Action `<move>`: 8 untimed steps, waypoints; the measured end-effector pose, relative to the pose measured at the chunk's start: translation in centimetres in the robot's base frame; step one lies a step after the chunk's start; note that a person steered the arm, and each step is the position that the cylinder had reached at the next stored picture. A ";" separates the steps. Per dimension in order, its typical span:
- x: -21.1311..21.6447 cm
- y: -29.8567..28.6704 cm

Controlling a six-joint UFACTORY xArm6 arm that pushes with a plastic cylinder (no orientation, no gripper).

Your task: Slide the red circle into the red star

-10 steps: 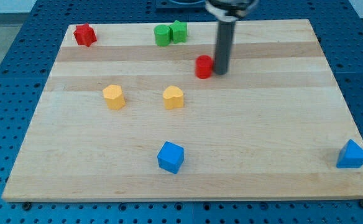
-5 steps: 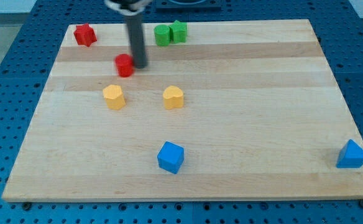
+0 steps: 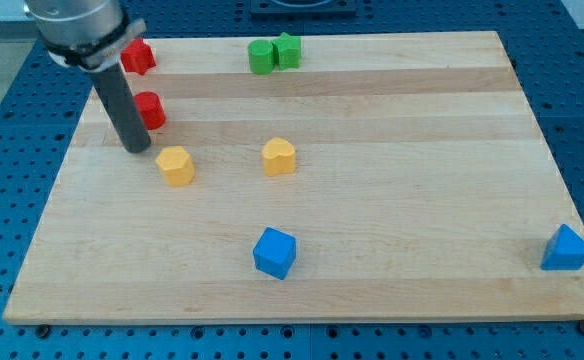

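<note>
The red circle [image 3: 151, 108] sits on the wooden board [image 3: 392, 200] near its upper left. The red star [image 3: 138, 56] lies above it at the board's top left corner, partly hidden by the arm, with a gap between the two. My tip [image 3: 137, 148] rests on the board just below and left of the red circle, close to its lower left side. A yellow block [image 3: 175, 165] lies right below and to the right of my tip.
A second yellow block [image 3: 279, 156] sits mid-board. Two green blocks [image 3: 274, 53] touch each other at the top centre. A blue cube [image 3: 274, 252] is at the bottom centre and a blue triangle [image 3: 567, 249] at the bottom right edge.
The red circle has slid left from mid-board to the upper left. My tip has gone from its right side round to its lower left. The left yellow block has shifted slightly down-left.
</note>
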State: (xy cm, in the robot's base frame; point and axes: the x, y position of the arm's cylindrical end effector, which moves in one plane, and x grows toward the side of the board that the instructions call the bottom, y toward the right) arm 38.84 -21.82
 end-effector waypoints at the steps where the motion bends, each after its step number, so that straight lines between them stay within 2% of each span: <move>1: -3.9 -1.2; 2: -3.0 -0.9; 3: -1.4 2.3; 4: -3.7 4.2; 6: -7.9 -0.3; 7: -6.9 0.5; 8: -6.9 -1.6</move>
State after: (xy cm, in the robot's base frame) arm 31.90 -23.42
